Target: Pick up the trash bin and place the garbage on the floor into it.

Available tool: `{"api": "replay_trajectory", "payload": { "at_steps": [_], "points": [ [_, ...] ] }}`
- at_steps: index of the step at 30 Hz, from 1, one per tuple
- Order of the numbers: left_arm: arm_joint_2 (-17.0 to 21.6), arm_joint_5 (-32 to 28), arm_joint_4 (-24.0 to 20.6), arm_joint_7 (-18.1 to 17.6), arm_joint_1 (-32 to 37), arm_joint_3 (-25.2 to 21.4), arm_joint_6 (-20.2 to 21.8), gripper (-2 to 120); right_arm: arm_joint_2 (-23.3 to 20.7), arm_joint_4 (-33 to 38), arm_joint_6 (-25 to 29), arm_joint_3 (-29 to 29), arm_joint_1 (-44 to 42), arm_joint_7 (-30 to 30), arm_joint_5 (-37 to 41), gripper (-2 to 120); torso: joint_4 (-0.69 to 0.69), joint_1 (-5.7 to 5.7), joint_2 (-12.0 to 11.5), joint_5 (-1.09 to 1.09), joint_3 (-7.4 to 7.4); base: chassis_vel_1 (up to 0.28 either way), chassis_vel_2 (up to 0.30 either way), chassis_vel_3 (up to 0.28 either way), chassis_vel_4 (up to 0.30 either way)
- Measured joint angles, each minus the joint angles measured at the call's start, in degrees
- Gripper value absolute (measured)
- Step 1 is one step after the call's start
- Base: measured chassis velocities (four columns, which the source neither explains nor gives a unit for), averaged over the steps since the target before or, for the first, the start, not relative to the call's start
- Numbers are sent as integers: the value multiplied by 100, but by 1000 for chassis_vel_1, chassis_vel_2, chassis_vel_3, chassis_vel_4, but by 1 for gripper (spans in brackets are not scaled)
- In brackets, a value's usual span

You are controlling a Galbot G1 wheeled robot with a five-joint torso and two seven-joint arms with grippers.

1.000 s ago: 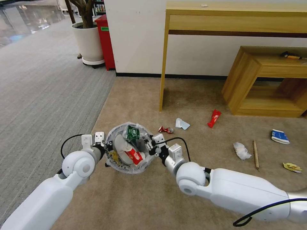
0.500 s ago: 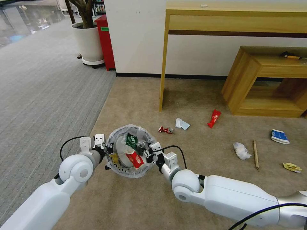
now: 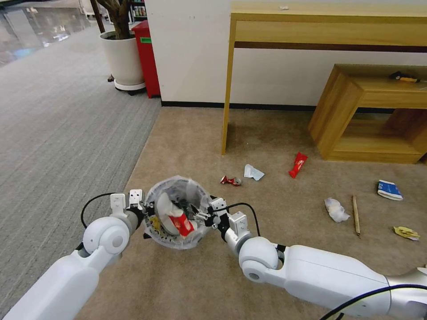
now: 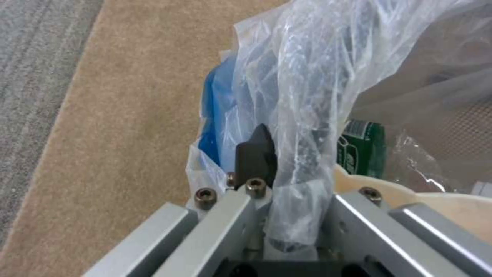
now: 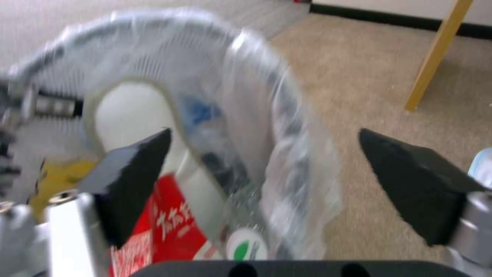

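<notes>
Floor: beige carpet (image 3: pixel 267 133) under a desk (image 3: pixel 329 26) and low shelf (image 3: pixel 373 111).
Bin: bag-lined bin (image 3: pixel 178 212) held up between both arms, near the head view's 6 o'clock.
Contents: white slipper (image 3: pixel 163 209), red wrapper (image 3: pixel 181 222), green-label bottle (image 4: pixel 361 148).
Left gripper (image 3: pixel 143 212): at the bin's 9 o'clock, pinched tight on its rim.
Right gripper (image 5: pixel 266 184): at the bin's 3 o'clock, jaws spread wide astride the rim.
Litter: red wrapper (image 3: pixel 298 164), paper wad (image 3: pixel 336 210), stick (image 3: pixel 356 214), carton (image 3: pixel 389 190) toward the bin's 3 o'clock.
</notes>
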Motion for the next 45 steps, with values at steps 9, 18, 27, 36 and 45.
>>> {"api": "replay_trajectory", "payload": {
  "at_steps": [9,18,27,36,45],
  "points": [
    [-38,140,55,38,159,-101,-17,0,306,-80,-50,769,112,200,171,100,2,0,0,-1,0,0,0,0,0],
    [-71,200,127,66,169,-92,-22,0,357,-214,-115,1421,239,281,293,100,1,0,0,0,0,0,0,0,0],
    [34,153,141,105,190,-321,-64,0,-294,-583,102,2857,-622,138,-130,100,-2,0,0,2,0,0,0,0,0],
    [118,135,119,105,242,-485,-87,0,-747,-487,514,4615,-2275,-63,-580,100,-1,0,0,1,0,0,0,0,0],
    [148,142,116,114,377,-681,-148,0,-601,-390,1014,6078,-4467,-244,-1425,100,1,0,0,0,-1,0,0,0,0]
  ]
}}
